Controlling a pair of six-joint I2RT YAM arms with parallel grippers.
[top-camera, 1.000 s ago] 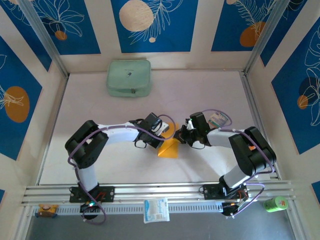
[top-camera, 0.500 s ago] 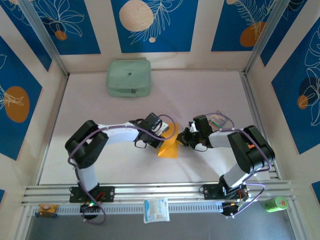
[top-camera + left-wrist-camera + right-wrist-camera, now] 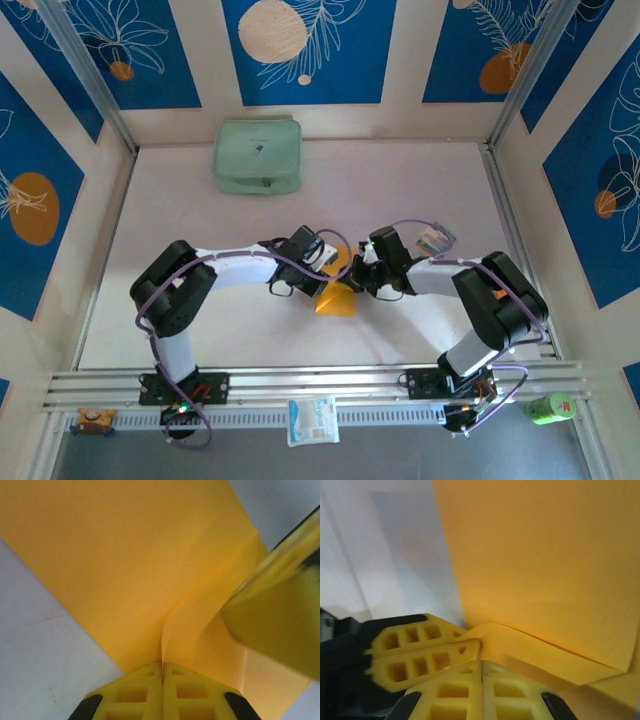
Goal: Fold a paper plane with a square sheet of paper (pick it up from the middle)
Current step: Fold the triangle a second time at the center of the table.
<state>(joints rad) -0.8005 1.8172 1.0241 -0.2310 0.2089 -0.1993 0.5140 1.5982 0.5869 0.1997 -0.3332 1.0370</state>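
The orange-yellow square sheet of paper (image 3: 337,298) lies partly folded at the table's middle, between both grippers. My left gripper (image 3: 325,270) is shut on it: in the left wrist view a raised edge of the paper (image 3: 125,555) runs straight into the seam of the closed fingers (image 3: 162,666). My right gripper (image 3: 358,278) is shut too, tips against a curled flap of the paper (image 3: 545,555); no paper shows inside its seam (image 3: 481,664). The left gripper's fingers (image 3: 425,652) sit just beside it. A blurred right finger (image 3: 270,625) lies over the sheet.
A pale green zipped pouch (image 3: 258,156) lies at the back of the white table (image 3: 200,200). A small striped card (image 3: 434,240) sits behind the right forearm. A white-and-blue packet (image 3: 313,420) and a green object (image 3: 550,407) lie off the front rail.
The right gripper drew back to the right, then came left again, closer to the left gripper. The sheet's raised part looks lower now. The left arm has not moved.
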